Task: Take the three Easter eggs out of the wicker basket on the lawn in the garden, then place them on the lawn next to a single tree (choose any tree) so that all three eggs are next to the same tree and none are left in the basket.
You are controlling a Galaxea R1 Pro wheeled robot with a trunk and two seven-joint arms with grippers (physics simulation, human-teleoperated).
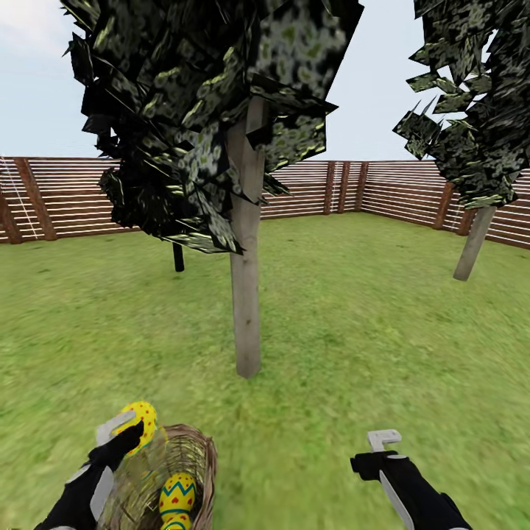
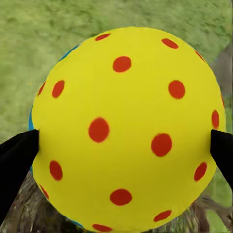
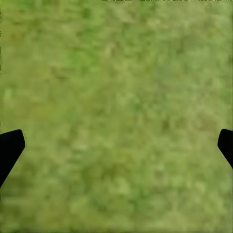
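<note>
Head view: my left gripper (image 1: 126,434) pinches an egg (image 1: 141,421) just above the wicker basket (image 1: 193,460) rim, two more eggs inside. Right gripper (image 1: 384,450) spread, empty, hovering over the lawn (image 1: 353,346); tree (image 1: 246,294) stands just beyond.

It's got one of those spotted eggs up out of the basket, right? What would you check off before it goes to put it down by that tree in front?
1. Egg gripped: the left gripper has a finger on each side of the yellow Easter egg. Ok.
2. Egg out of the wicker basket: it sits above the rim. Ok.
3. Tree chosen: the pale trunk stands straight ahead on the lawn. Ok.
4. Drop spot: grass at the trunk's foot looks bare. Ok.
5. Right gripper free: open over grass, holding nothing. Ok.
6. Eggs left: two more eggs show in the basket.
</note>
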